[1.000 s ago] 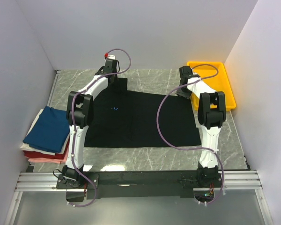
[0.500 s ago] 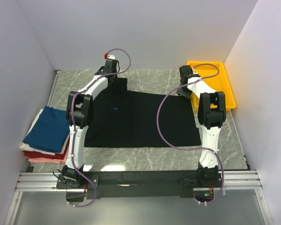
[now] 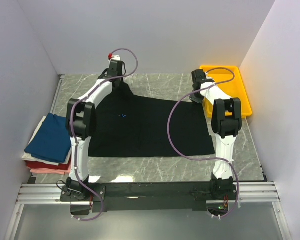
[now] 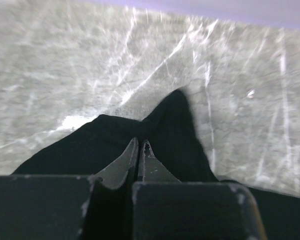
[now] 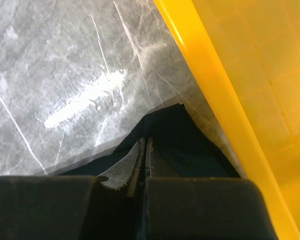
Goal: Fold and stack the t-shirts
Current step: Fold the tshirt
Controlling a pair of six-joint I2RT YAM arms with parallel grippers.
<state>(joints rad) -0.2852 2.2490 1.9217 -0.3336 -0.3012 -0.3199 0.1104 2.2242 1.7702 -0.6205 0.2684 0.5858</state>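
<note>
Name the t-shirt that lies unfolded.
The black t-shirt, spread flat on the table. The blue, red and pink ones lie folded in a stack at its left edge.

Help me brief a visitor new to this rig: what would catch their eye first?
A big black t-shirt lies spread flat in the middle, with each arm's fingers pinching a far corner: left gripper, right gripper. A yellow tray sits at the far right. A stack of folded t-shirts, navy on top, sits at the left edge.
</note>
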